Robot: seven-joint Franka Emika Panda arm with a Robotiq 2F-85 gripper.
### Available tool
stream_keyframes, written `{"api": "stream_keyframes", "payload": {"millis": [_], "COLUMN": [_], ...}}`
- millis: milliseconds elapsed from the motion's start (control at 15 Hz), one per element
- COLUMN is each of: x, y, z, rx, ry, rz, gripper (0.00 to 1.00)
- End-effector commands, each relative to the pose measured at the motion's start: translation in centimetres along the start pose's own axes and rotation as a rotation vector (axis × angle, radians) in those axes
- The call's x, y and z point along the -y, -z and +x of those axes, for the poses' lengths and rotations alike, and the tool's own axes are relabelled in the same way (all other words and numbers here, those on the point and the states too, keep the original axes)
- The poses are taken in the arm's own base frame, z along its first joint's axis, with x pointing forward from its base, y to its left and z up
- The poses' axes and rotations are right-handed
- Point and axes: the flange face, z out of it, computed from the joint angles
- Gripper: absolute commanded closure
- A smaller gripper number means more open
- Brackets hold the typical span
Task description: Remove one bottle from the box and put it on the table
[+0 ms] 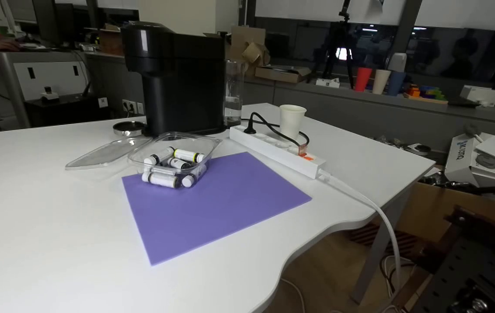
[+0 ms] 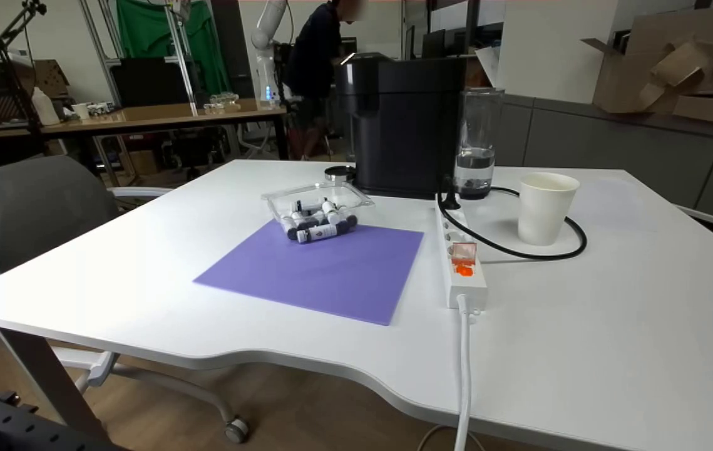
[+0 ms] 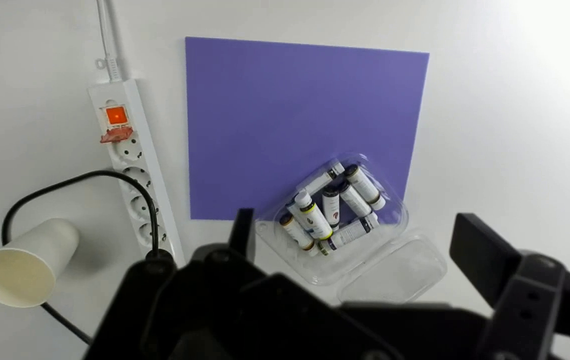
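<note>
Nearest to the camera, in the low part of the wrist view, is the black gripper [image 3: 356, 236], its two jaws set wide apart. The largest thing is the white table [image 2: 143, 294], whose near edge curves inward in both exterior views. On it stands, upright, a black coffee machine [image 1: 182, 87]. Before this lies the purple mat [image 3: 305, 100]; a band of white tabletop runs between the mat and the curved edge, and a wider stretch extends to the mat's right in the wrist view. The clear plastic box [image 3: 310, 270] sits across one edge of the mat, close to its corner; its clear lid [image 3: 400, 270] lies just beside, away from the mat. A white power strip [image 3: 139, 150] runs along the mat's opposite side, with a narrow lane of table between, and its white cord [image 2: 464, 369] goes over the table edge. Beyond the strip a white paper cup [image 2: 541, 213] stands upright, a black cable [image 2: 512, 252] bending round it. Smallest are the bottles [image 3: 331, 206], several, white with dark ends, all in a jumble inside the box, some crossing others.
</note>
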Motion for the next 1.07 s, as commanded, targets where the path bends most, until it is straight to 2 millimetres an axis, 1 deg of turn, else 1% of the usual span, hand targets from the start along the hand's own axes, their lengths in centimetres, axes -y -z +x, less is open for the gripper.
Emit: {"api": "stream_keyframes", "payload": {"millis": [0, 133, 267, 400, 533, 600, 667, 733, 867, 1000], "x": [-1.1, -0.5, 1.1, 2.6, 3.5, 3.8, 3.8, 4.0, 4.0, 3.9], "y": [-2.1, -3.6, -5.1, -7.0, -8.6, -9.2, -9.3, -9.3, -10.0, -10.0], "z": [5.2, 7.2, 8.5, 9.3, 9.7, 9.9, 10.0, 10.3, 10.4, 10.4], "rx": [0.122, 0.156, 0.161, 0.125, 0.044, -0.014, -0.085, -0.009, -0.061, -0.069], "ry": [0.158, 0.264, 0.369, 0.451, 0.495, 0.482, 0.426, 0.476, 0.459, 0.454], "rz": [-0.015, -0.044, -0.095, -0.181, -0.240, -0.242, -0.229, -0.218, -0.221, -0.222], "gripper": [0.00, 0.00, 0.00, 0.00, 0.00, 0.00, 0.00, 0.00, 0.00, 0.00]}}
